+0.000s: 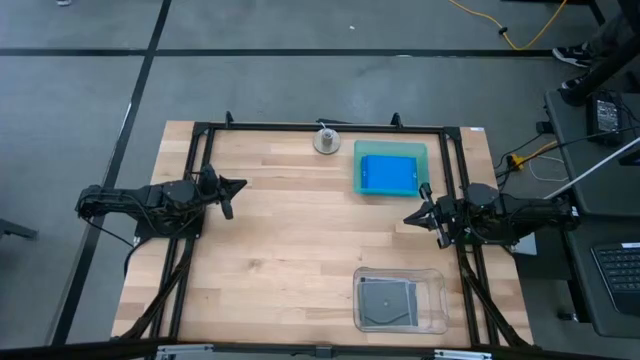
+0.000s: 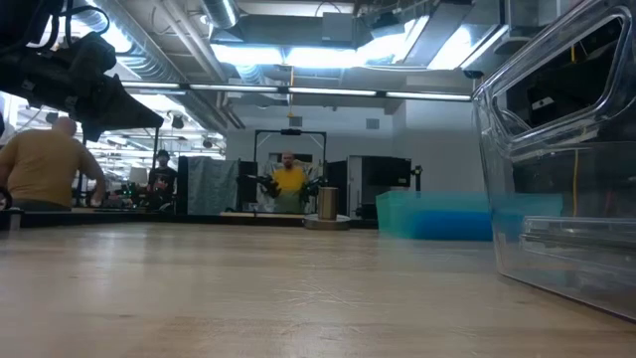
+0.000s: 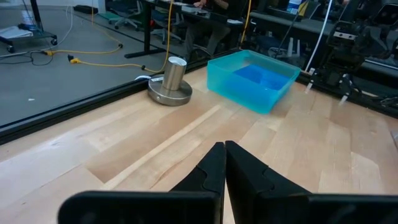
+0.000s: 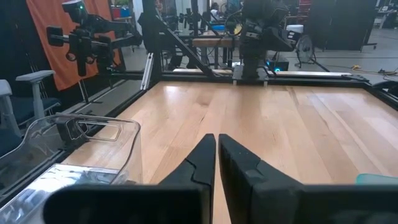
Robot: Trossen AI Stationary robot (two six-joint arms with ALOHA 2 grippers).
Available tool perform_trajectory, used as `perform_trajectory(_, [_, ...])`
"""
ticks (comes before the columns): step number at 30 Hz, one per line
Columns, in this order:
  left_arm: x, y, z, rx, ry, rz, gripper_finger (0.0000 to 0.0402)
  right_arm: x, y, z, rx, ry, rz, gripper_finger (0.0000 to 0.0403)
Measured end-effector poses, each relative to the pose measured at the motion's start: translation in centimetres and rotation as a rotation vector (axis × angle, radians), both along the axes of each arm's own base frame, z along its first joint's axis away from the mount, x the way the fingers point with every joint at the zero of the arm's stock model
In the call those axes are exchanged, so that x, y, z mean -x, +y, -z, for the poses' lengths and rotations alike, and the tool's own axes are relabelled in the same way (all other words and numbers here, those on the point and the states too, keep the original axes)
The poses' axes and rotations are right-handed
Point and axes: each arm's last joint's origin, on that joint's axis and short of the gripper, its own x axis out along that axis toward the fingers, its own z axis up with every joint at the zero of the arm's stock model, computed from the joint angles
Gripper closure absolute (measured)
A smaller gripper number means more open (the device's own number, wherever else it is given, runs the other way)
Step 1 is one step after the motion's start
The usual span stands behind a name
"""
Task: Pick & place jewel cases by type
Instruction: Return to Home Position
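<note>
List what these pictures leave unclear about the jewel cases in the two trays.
- Count of blue jewel cases in the teal tray: in the high view, the top case covers any beneath; in the low view, the tinted wall blurs them.
- Count of dark jewel cases in the clear tray: in the high view, they overlap and are too small; in the low view, the picture's right edge cuts the tray.

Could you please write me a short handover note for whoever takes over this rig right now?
Left gripper: shut, empty, over the table's left side.
Right gripper: shut, empty, over its right side.
Blue jewel cases lie in the teal tray; dark jewel cases in the clear tray.
Done: no case lies loose on the table.
Left: nothing, it seems; stack counts cannot be told.
</note>
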Motion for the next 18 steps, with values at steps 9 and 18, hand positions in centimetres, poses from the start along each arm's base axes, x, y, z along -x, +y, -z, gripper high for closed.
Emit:
perform_trajectory(9, [0.0,0.0,0.0,0.0,0.0,0.0,0.0391,0.0,0.0,0.0,-0.001,0.0,0.0,0.0377])
perform_trajectory(18, [0.0,0.0,0.0,0.0,0.0,0.0,0.0393,0.0,0.0,0.0,0.001,0.0,0.0,0.0377])
